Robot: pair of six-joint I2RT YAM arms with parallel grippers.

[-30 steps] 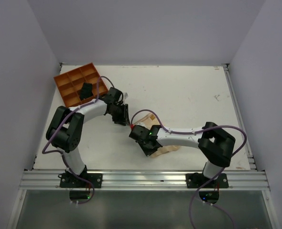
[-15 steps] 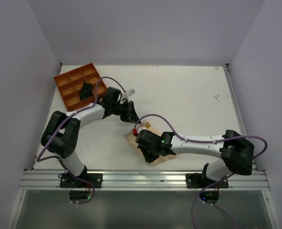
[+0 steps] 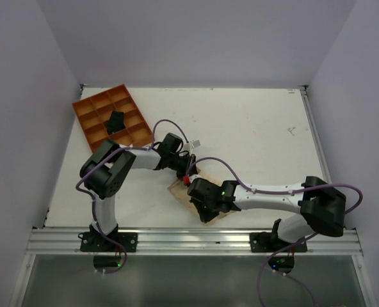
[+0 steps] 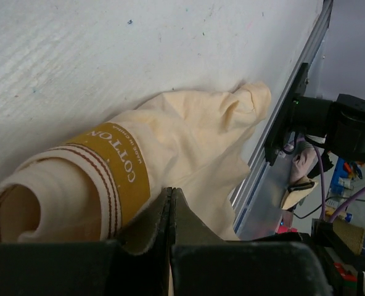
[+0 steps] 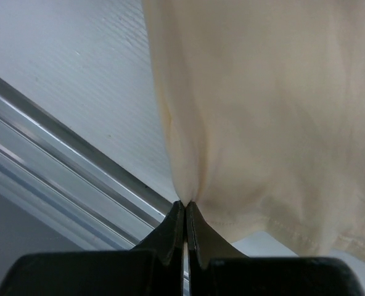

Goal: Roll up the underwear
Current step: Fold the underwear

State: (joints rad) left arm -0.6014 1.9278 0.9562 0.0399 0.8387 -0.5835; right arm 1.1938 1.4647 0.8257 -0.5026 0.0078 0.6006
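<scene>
Cotton-soft and nearly weightless, the underwear (image 4: 188, 142) lies at lower centre of the overhead view, one end rolled around its mustard waistband (image 4: 111, 163). It will likely sag, crease and unroll if released, so the roll's ends or the hem are the best places to take hold. The left gripper (image 4: 170, 206) is pressed together on cloth beside the band, and the right gripper (image 5: 185, 206) is clamped on a gathered fold of the loose end. The white table (image 4: 77, 49) looks smooth and low in friction, and the aluminium rail (image 5: 59, 142) just beside the cloth leaves little room on that side.
</scene>
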